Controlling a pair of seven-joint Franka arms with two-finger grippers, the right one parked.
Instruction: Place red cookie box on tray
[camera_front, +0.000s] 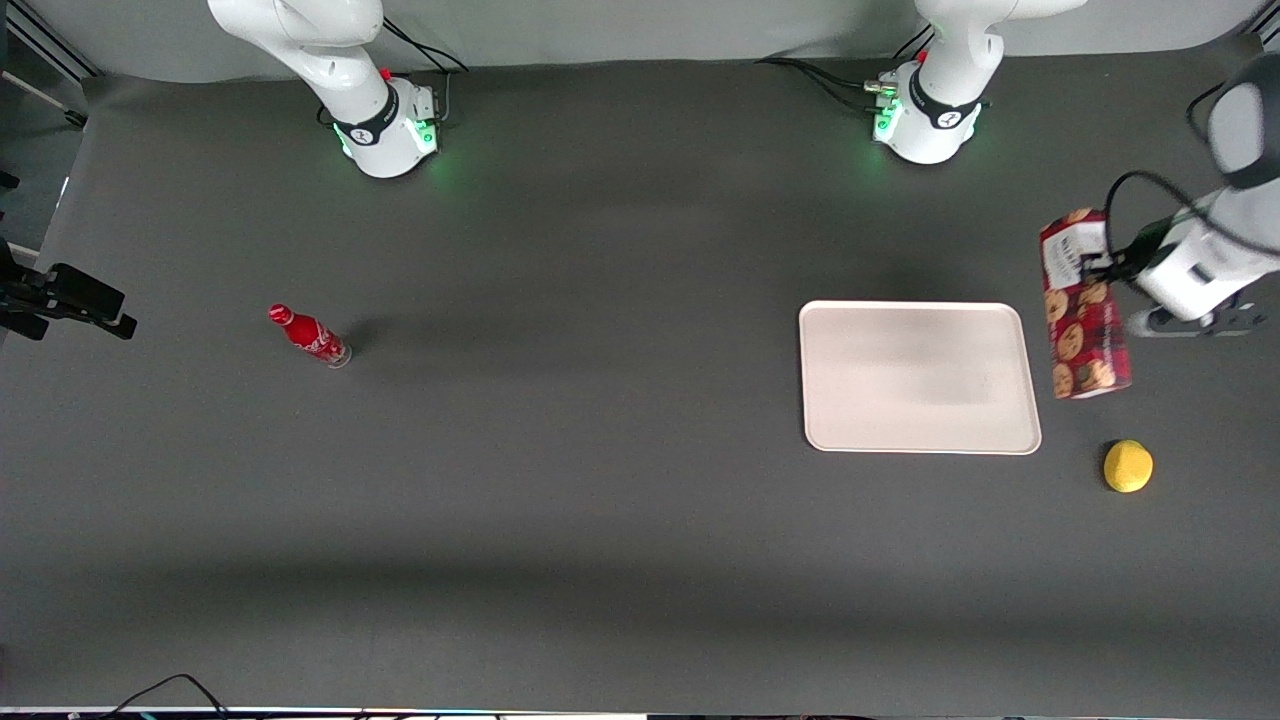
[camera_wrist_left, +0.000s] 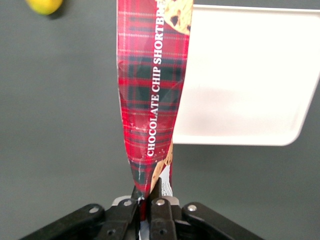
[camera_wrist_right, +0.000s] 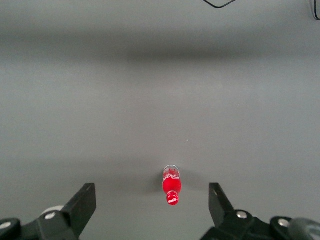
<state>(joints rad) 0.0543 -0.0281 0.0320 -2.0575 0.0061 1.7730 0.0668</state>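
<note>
**Entry: red cookie box in carry, not yet over tray**

- **Item 1 – red cookie box** (camera_front: 1083, 305). Slim tartan carton w/ cookie print, white label panel at the end nearest the robot bases. Off the table, held aloft. In front view it hangs just beside the tray's short edge on the working-arm end, approx. 3 o'clock from tray centre. Wrist view shows the carton's long face running away from the fingers, lettering "CHOCOLATE CHIP SHORTBR…" legible, the pinched end creased and narrowed.
- **Item 2 – gripper** (camera_wrist_left: 146, 196). Left arm's. Fingers closed nearly together on the carton's end, box wall squeezed flat between them; nothing else held. Sits at the box's label end, toward the working arm's end of the table.
- **Item 3 – tray** (camera_front: 830, 420). Large, pale, low rim, rounded corners. Nothing on it.
- **Item 4 – yellow fruit** (camera_front: 1128, 466). Lemon-like, on table, approx. 5 o'clock from the box, nearer the front camera. Apart from box and tray.
- **Item 5 – red soda bottle** (camera_front: 309, 336). Standing toward the parked arm's end, well apart. Not task-relevant.

**Step in hand (judged):** transport. Pick looks done; placement not.

**Next move calls for (judged):** carry sideways toward 9 o'clock until box is above tray middle, lower till it rests inside rim, then release. Thin pinch on a crushed end: box may swing or slip, so slow travel advised. Keep clear of the rim on the way in.
</note>
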